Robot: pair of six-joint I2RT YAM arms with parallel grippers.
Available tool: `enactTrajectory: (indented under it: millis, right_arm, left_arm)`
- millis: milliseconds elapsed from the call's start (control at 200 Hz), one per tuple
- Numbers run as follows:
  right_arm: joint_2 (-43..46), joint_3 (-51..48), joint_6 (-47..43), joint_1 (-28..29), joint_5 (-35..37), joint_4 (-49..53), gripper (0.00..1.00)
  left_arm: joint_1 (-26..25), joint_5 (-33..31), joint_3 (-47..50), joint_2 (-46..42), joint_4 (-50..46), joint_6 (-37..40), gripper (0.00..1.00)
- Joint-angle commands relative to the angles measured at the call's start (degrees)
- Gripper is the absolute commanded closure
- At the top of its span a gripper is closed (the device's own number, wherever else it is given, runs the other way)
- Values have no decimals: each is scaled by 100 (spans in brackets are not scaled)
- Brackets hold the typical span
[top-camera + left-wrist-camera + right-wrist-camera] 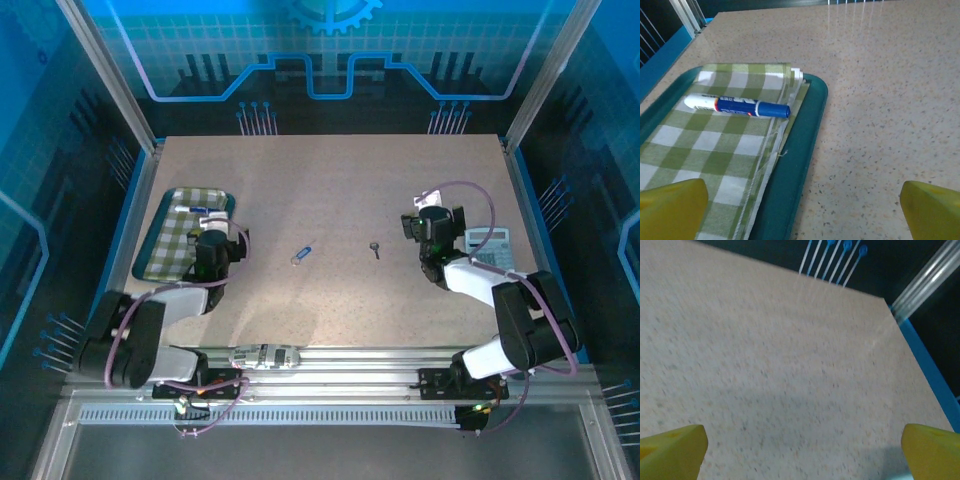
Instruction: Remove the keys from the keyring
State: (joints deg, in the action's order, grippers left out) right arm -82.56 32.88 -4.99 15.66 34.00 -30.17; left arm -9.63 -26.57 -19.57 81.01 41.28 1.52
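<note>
Mid-table, the key (303,254) and keyring (375,248) lie apart. The left gripper (802,207), by the tray (807,135), and the right gripper (802,447) both gape wide, empty.

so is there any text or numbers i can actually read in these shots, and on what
No text is legible here.
On the marker pen: a printed label, too blurred to read.
On the calculator: keys and display too small to read.
The gear emblem: a symbol, no words.
</note>
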Motion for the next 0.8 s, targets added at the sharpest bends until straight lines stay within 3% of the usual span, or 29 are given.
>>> enactTrajectory:
  millis: [0, 85, 175, 245, 365, 540, 666, 756, 796]
  right_arm:
    - [314, -282, -96, -290, -477, -799, 0]
    - [447, -261, 224, -527, -817, -469, 0]
    - [452, -162, 351, -636, -972, -231, 0]
    - [417, -99, 359, -653, -1008, -151, 0]
    - [431, -130, 261, -677, -1285, -192, 0]
    - [682, -557, 462, -691, -1134, -465, 0]
    - [154, -1061, 325, -714, -1632, -1596, 0]
    - [-873, -1723, 169, -786, -2071, -4008, 0]
    - [-562, -1713, 264, -839, -2275, -3419, 0]
  left_arm:
    - [83, 54, 278, 626, 2306, 317, 1]
    - [268, 461, 273, 426, 1845, 45, 1]
    - [397, 664, 441, 1119, 3063, 151, 0]
    - [398, 735, 312, 767, 2162, -23, 1]
    - [384, 692, 138, 855, 1989, 33, 1]
    - [392, 676, 123, 882, 2031, 46, 1]
    - [392, 705, 93, 881, 1949, 33, 0]
    - [406, 686, 64, 873, 1906, 16, 1]
    - [409, 687, 66, 877, 1910, 15, 1]
